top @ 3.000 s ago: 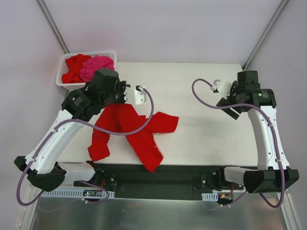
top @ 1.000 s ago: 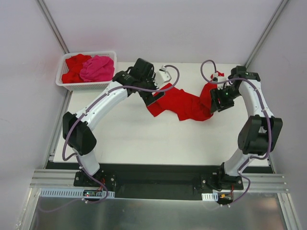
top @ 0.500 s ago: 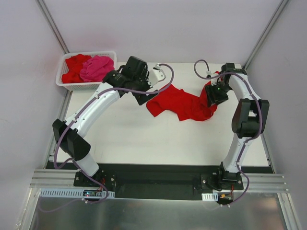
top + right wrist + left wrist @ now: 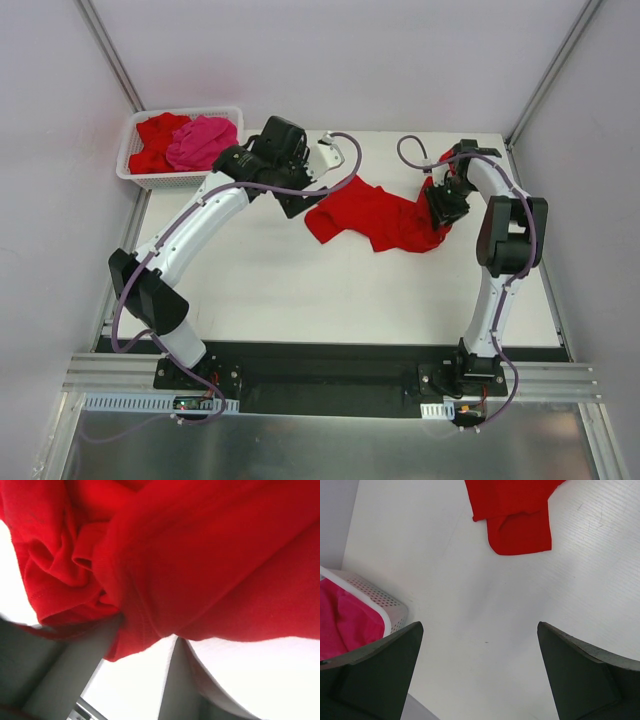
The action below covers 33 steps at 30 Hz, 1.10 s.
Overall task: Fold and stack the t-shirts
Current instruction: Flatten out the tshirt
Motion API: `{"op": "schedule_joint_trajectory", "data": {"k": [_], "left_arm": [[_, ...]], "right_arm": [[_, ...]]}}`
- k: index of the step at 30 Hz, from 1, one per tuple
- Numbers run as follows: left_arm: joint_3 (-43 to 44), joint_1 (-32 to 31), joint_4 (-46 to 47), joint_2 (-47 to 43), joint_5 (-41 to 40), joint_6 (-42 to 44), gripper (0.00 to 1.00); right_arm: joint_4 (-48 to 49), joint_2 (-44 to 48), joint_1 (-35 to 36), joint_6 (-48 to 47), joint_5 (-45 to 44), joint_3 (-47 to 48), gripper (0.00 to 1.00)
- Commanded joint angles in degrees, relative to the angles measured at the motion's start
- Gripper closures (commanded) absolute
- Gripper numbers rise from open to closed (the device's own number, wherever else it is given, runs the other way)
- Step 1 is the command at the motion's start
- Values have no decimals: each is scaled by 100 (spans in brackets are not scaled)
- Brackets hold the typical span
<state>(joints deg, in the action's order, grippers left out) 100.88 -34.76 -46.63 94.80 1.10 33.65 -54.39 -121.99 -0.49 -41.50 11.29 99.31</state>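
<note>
A crumpled red t-shirt (image 4: 380,215) lies on the white table toward the far right. My right gripper (image 4: 441,198) is at its right end. In the right wrist view the t-shirt (image 4: 200,555) fills the upper frame and a fold hangs across the tips of the fingers (image 4: 75,665), which stand apart with table showing between them; the gripper (image 4: 145,632) is closing. My left gripper (image 4: 328,155) hovers wide open just left of the shirt, holding nothing (image 4: 479,630). The shirt's sleeve (image 4: 517,525) lies beyond it. A pink t-shirt (image 4: 205,140) and a red one (image 4: 155,135) sit in the basket.
The white lattice basket (image 4: 135,177) stands at the far left corner; its rim (image 4: 380,602) and the pink cloth (image 4: 345,625) show at the left of the left wrist view. Grey walls and slanted frame posts (image 4: 555,70) close the back.
The red shirt went from the near left to the far right between the two grippers. Since a second ago the left gripper drew slightly left and the right arm's elbow swung inward; the shirt barely shifted.
</note>
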Motion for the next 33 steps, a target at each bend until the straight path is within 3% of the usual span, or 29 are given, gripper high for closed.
{"op": "schedule_joint_trajectory", "data": {"k": [1,2,3,7,11,15,25,33], "left_arm": [[151,40,-57,-15,-75,19,1],[134,40,-48,11,-84,28,1],[47,40,-48,20,-84,63,1],[-77,49,-39,283,118,89,1],[62,49,31,854,294,124,1],[432,66,119,1259,452,72,1],[810,66,585,2085,707,493,1],[1398,75,998,2771,900,450,1]], "right_arm": [[-291,0,40,-78,242,220,68],[-344,87,40,-78,233,264,93],[-457,140,32,-122,207,317,99],[-1028,615,40,-542,75,826,99],[-2012,975,32,-833,-12,2342,99],[-2374,1476,32,-1202,-372,3015,99],[-2120,2944,32,-1590,-654,1277,99],[-2207,3076,40,-1484,-795,1539,99]]}}
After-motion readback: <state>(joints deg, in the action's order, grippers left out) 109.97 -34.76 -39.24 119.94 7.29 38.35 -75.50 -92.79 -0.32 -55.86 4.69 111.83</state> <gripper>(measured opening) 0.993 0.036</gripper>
